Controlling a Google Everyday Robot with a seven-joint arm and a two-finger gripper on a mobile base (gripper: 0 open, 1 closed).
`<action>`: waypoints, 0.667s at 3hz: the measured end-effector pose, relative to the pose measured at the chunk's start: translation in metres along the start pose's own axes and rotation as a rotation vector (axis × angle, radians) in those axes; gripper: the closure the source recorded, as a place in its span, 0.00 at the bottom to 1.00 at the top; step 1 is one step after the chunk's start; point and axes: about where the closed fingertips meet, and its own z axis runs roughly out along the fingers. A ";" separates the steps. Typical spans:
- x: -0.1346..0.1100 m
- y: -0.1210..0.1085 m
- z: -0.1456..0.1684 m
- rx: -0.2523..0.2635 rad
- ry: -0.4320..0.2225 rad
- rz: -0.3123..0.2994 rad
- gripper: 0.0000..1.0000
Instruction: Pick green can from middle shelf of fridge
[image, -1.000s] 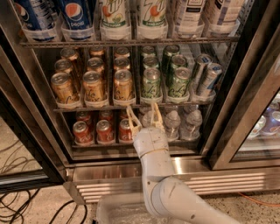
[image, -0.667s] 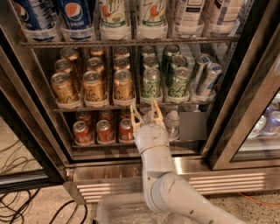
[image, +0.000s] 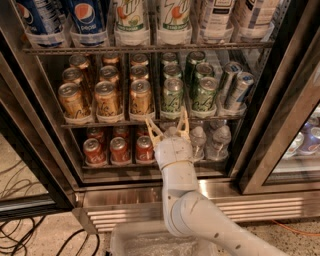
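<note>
Speckled stone floor (image: 47, 227), black cables (image: 12, 232) at near left, orange cable (image: 295, 228) near right; gripper (image: 167, 128) at centre, fingers spread.

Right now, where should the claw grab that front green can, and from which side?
Grip the green can around its mid-body, straight from the front: it stands upright at the edge, a gold can close beside. The gripper, open, is just below the middle shelf.

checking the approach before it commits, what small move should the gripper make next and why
Probably lift a little and ease forward. The gripper is open, fingertips at about the front rail of the middle shelf, just below the nearest green can in the fridge. The fingers sit lower than the can's body, so raising them should let them straddle it before closing.
</note>
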 end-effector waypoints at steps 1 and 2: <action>0.001 -0.002 0.004 0.014 0.003 -0.005 0.40; 0.002 -0.007 0.006 0.037 0.006 -0.009 0.41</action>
